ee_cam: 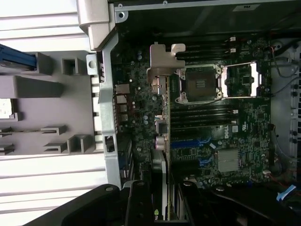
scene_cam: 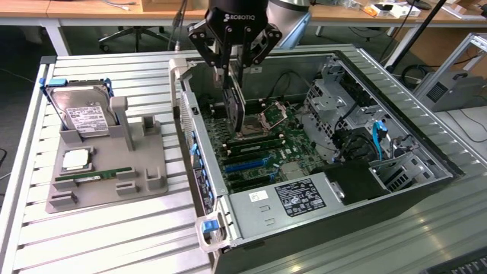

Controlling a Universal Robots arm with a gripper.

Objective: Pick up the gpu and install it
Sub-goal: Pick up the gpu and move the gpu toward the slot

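Claw [scene_cam: 232, 73] fingers are clamped on one end of the gpu card [scene_cam: 236, 108], which is hung edge-on (metal bracket [ee_cam: 162, 61] at the far end) inside the open computer case [scene_cam: 426, 154], over the motherboard [scene_cam: 255, 157] beside the processor socket [scene_cam: 274, 117]. Free room is left toward the drive cage [scene_cam: 331, 105].

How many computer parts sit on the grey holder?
3: hard drive at the far end, square silver chip midway, green memory stick nearest the camera. None looks hidden.
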